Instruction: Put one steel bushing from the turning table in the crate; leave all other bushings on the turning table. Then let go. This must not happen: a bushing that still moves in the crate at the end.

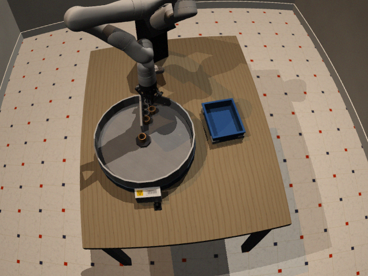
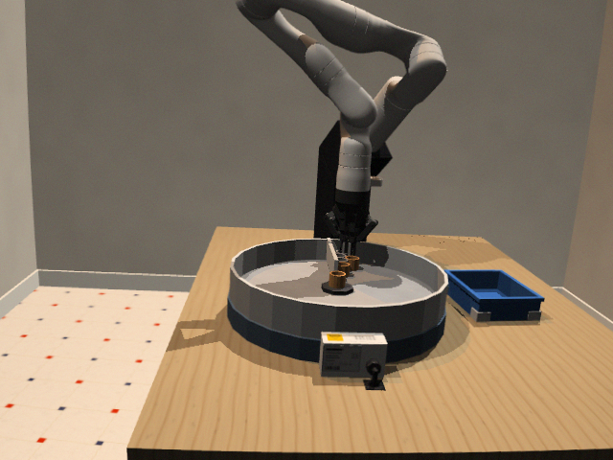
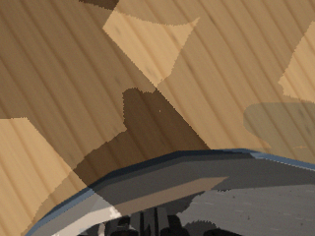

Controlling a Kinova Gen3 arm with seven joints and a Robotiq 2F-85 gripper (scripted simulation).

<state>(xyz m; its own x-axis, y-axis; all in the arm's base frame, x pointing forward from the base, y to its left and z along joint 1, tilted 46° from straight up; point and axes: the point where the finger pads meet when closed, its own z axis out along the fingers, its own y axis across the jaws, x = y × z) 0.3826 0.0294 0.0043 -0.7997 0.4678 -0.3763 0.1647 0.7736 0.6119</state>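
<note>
Two grey steel bushings, the rear one [image 1: 145, 105] [image 2: 340, 256] and one in front [image 1: 145, 112], stand in a row beside the divider on the turning table [image 1: 127, 161] [image 2: 267, 309] [image 3: 266, 172]. Copper-coloured bushings stand at the right [image 1: 152, 110] [image 2: 352, 262], at the front of the row [image 1: 146, 119] and on the centre hub [image 1: 142, 137] [image 2: 337, 279]. My gripper [image 1: 150, 102] [image 2: 347, 249] [image 3: 154, 227] points down at the rear steel bushing, its fingers nearly together, apparently pinching its wall; the contact is small and partly hidden. The blue crate [image 1: 206, 123] [image 2: 505, 308] looks empty.
The light divider [image 1: 141, 114] [image 2: 330, 255] stands close left of the row. The turning table's raised wall surrounds my fingers at the back. The crate stands to its right. A white labelled box [image 1: 148, 193] [image 2: 352, 356] and a small black stand [image 1: 157, 205] [image 2: 374, 376] are in front.
</note>
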